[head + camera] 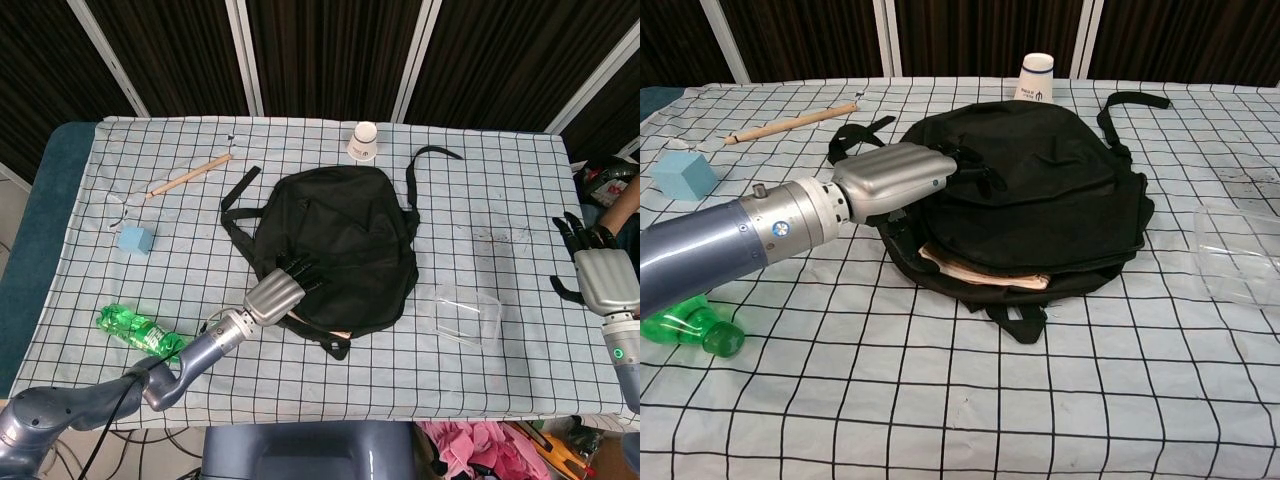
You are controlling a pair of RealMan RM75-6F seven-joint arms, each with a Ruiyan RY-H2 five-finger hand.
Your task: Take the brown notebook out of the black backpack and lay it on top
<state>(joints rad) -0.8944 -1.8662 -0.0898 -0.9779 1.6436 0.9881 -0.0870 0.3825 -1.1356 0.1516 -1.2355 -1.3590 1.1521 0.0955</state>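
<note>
The counter, covered by a black-and-white checked cloth, spans nearly the whole head view. On its middle lies the black backpack, flat, with its straps trailing toward the far edge and toward the left. The brown notebook sits inside the backpack's opening at the near side, only a pale edge of it peeking out under the black flap. The left arm reaches in from the near left corner, and the left hand lies on the backpack's near left part, its dark fingers stretched forward and resting on the fabric just above the opening; it has hold of nothing that can be seen. The right hand hangs over the right edge of the counter, well apart from the backpack, its fingers spread and holding nothing. A clear plastic container lies between the backpack and the right edge. A green plastic bottle lies on its side near the left arm at the near left. A wooden stick lies toward the far left corner, with a small blue block nearer the left edge. A white paper cup stands upside down at the far edge, just beyond the backpack.
</note>
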